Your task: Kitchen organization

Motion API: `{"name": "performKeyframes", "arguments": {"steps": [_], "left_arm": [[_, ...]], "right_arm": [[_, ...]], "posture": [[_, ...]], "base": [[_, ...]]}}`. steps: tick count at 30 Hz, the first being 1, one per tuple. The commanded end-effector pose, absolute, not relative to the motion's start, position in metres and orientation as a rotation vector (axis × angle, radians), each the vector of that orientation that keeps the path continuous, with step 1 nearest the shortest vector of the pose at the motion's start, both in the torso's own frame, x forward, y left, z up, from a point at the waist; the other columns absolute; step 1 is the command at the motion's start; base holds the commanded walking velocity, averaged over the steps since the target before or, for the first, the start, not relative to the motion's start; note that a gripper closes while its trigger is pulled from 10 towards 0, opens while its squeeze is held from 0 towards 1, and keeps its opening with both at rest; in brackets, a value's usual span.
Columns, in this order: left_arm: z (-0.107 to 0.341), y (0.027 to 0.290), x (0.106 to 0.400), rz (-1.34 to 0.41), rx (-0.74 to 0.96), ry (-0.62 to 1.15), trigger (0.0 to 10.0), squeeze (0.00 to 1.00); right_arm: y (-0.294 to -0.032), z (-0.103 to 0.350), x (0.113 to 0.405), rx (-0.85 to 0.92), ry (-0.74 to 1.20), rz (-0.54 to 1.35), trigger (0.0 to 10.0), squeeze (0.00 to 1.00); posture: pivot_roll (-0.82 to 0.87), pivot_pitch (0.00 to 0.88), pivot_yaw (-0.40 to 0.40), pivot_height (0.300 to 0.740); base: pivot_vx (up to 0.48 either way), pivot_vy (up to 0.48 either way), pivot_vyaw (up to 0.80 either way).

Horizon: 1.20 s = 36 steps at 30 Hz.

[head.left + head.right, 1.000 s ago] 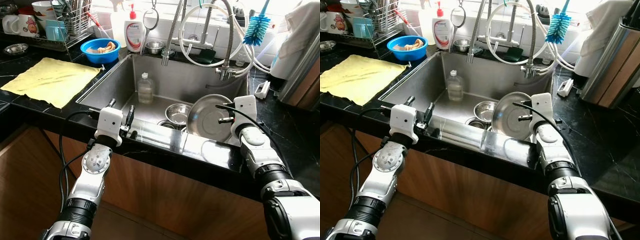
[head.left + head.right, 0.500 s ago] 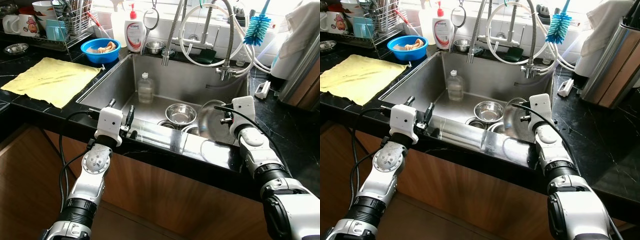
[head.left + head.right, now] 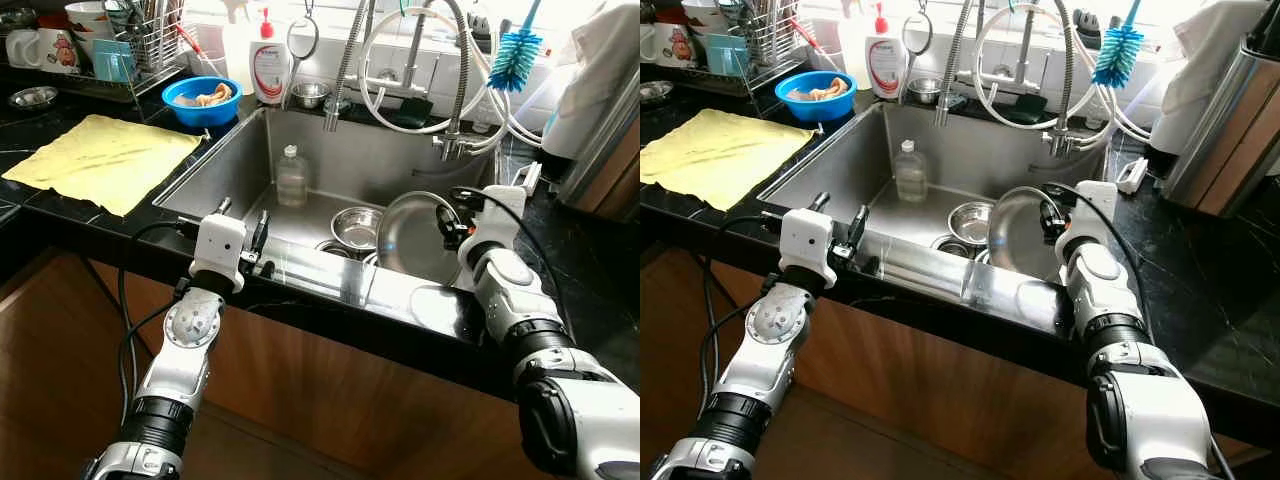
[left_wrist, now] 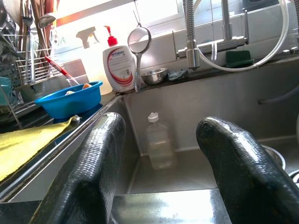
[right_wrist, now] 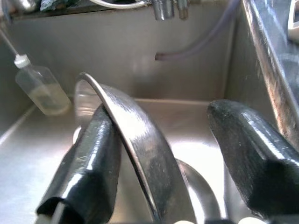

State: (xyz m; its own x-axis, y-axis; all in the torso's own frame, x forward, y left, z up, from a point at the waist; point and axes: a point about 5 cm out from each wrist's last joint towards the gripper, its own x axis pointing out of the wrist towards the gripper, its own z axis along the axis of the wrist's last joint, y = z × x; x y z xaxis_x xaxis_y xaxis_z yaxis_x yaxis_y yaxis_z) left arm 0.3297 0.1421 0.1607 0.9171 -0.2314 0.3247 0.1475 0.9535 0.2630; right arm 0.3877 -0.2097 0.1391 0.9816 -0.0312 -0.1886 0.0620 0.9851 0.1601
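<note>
A round steel plate stands tilted on edge in the right half of the sink. My right gripper is at its upper right rim. In the right wrist view the plate's rim runs between the fingers, touching one, with a wide gap to the other, so this gripper is open. A small steel bowl sits over the drain beside the plate. My left gripper rests open at the sink's front edge, holding nothing.
A clear bottle stands in the sink's back left. On the left counter lie a yellow cloth, a blue bowl and a dish rack. Soap dispenser, faucet hoses and blue brush line the back.
The plate showed broad, then swung narrower half a second ago, and now shows broad again. My right gripper has turned, staying roughly in place. Left arm still.
</note>
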Motion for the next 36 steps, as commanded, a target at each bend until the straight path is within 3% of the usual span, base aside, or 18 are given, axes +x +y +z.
{"name": "performKeyframes", "arguments": {"steps": [1,3,4,14,25,27,36], "left_arm": [[0.163,0.14,0.329,-0.208,0.257,-0.372,10.0,0.0],[0.163,0.14,0.33,-0.208,0.258,-0.372,10.0,0.0],[0.163,0.14,0.33,-0.207,0.259,-0.371,10.0,0.0],[0.163,0.141,0.329,-0.207,0.261,-0.369,10.0,0.0],[0.165,0.142,0.329,-0.19,0.257,-0.383,10.0,0.0],[0.173,0.146,0.328,-0.157,0.253,-0.414,10.0,0.0],[0.179,0.153,0.321,-0.135,0.236,-0.435,10.0,0.0]], "right_arm": [[-0.207,0.148,0.392,0.197,0.171,-0.04,10.0,1.0],[-0.206,0.149,0.393,0.275,0.18,-0.038,10.0,1.0],[-0.206,0.149,0.393,0.287,0.184,-0.033,10.0,0.0],[-0.207,0.149,0.394,0.398,0.207,-0.051,10.0,0.0],[-0.202,0.195,0.39,0.097,-0.133,-0.014,10.0,0.0],[-0.189,0.207,0.364,-0.041,-0.301,0.021,10.0,0.0],[-0.185,0.182,0.312,-0.112,-0.346,-0.053,10.0,0.0]], "posture": [[0.1,0.0,-0.047,0.74],[0.1,0.0,-0.046,0.74],[0.1,0.0,-0.046,0.74],[0.1,0.0,-0.046,0.74],[0.09,0.0,-0.05,0.74],[0.08,0.0,-0.051,0.74],[0.06,0.0,-0.047,0.74]], "base": [[0.0,0.0,0.0],[0.0,0.0,0.0],[0.0,0.0,0.0],[0.0,0.0,0.0],[0.0,0.0,0.0],[0.0,0.0,0.0],[0.0,0.0,0.0]]}}
